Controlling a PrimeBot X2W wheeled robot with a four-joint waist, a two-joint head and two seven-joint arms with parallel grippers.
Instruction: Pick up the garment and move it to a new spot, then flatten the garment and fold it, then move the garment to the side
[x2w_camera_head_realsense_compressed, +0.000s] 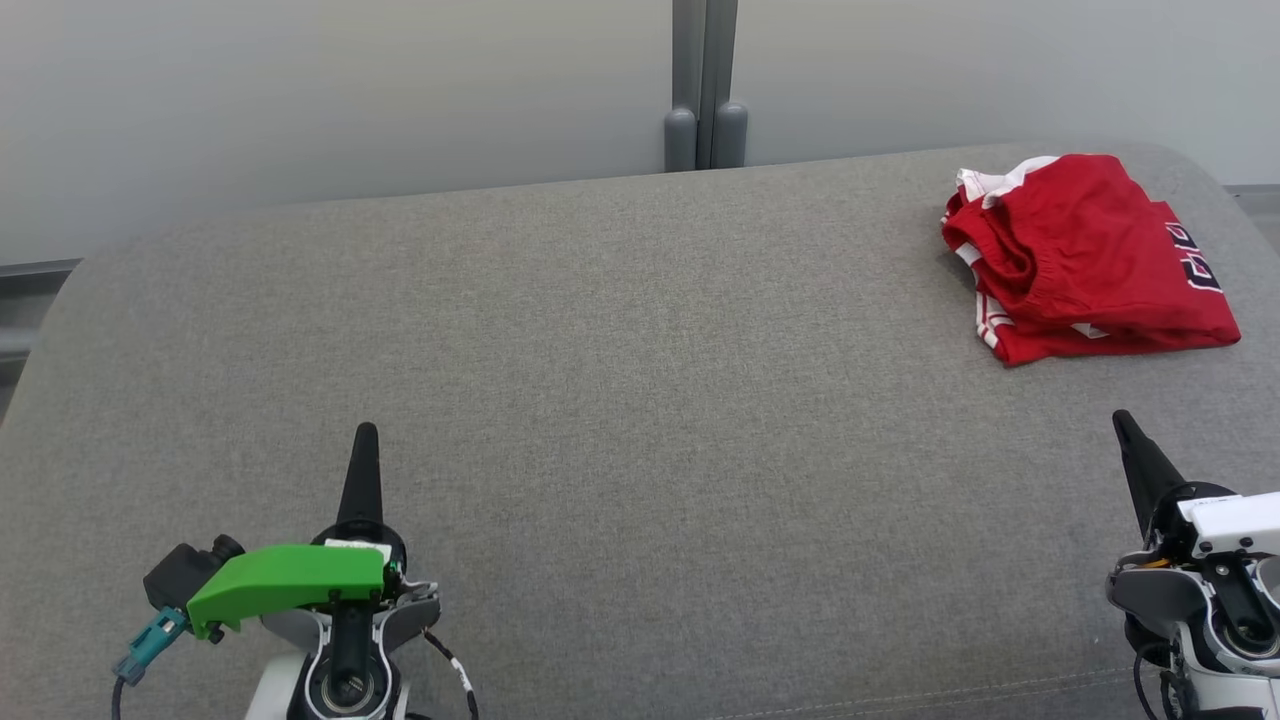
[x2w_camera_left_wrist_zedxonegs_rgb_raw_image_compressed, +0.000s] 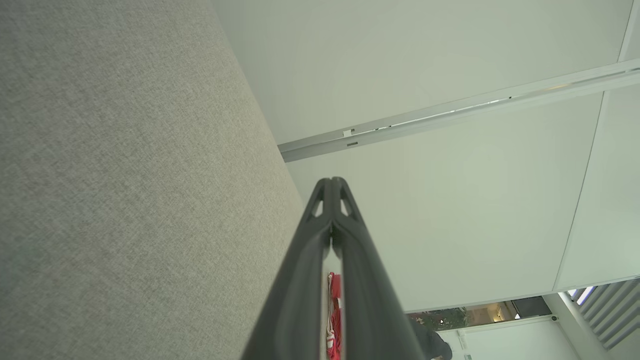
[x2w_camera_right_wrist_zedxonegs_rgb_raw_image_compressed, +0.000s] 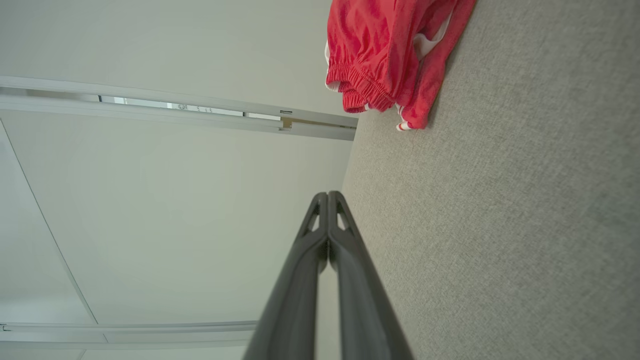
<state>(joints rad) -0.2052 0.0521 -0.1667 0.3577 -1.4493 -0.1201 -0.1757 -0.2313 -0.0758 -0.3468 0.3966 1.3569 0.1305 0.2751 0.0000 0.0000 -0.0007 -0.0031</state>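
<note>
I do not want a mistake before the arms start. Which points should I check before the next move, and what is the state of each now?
1. Garment in sight, at the far right of the surface: ok.
2. Left gripper holds nothing: ok.
3. Right gripper holds nothing: ok.
4. Jaws open for a grasp: not ok, both are shut.
5. Garment spread flat: not ok, it lies in layers.
6. Nothing between right gripper and garment: ok.
</note>
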